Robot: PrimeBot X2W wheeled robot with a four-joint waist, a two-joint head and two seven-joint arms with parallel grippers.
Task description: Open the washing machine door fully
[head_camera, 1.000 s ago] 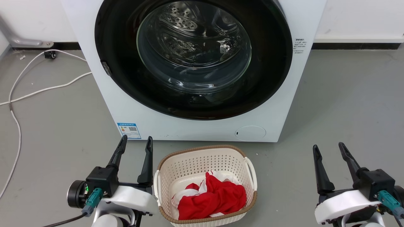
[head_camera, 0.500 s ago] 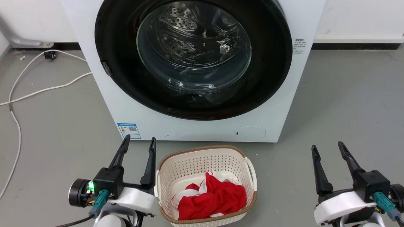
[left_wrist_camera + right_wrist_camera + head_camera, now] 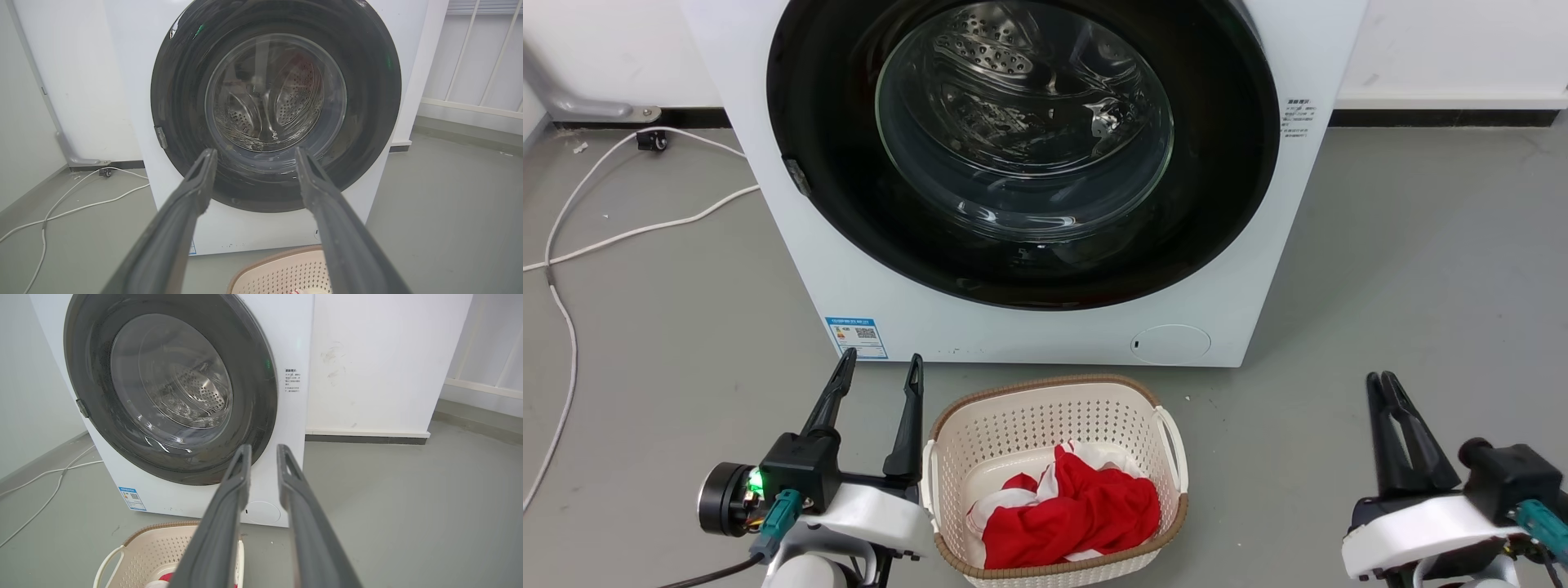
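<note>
The washing machine (image 3: pixel 1029 335) is a white box straight ahead, and its round glossy black door (image 3: pixel 1225 163) lies shut flat against the front. The steel drum shows through the door's glass bowl. A small grey tab (image 3: pixel 798 177) sits on the door's left edge. My left gripper (image 3: pixel 882 357) hovers open and empty low in front of the machine's lower left, and in the left wrist view it (image 3: pixel 255 151) points at the door (image 3: pixel 367 102). My right gripper (image 3: pixel 1382 377) hangs at the lower right, well clear of the machine. Its fingers (image 3: pixel 264 448) are drawn almost together, with nothing between them.
A cream laundry basket (image 3: pixel 1045 381) holding red and white cloth (image 3: pixel 1078 510) stands on the grey floor between my arms, just before the machine. A white cable (image 3: pixel 605 237) trails over the floor at the left. A white wall runs behind.
My right gripper's fingers have closed from wide apart to nearly touching, and that wrist has turned a little. The left gripper has barely shifted. The door has not moved.
</note>
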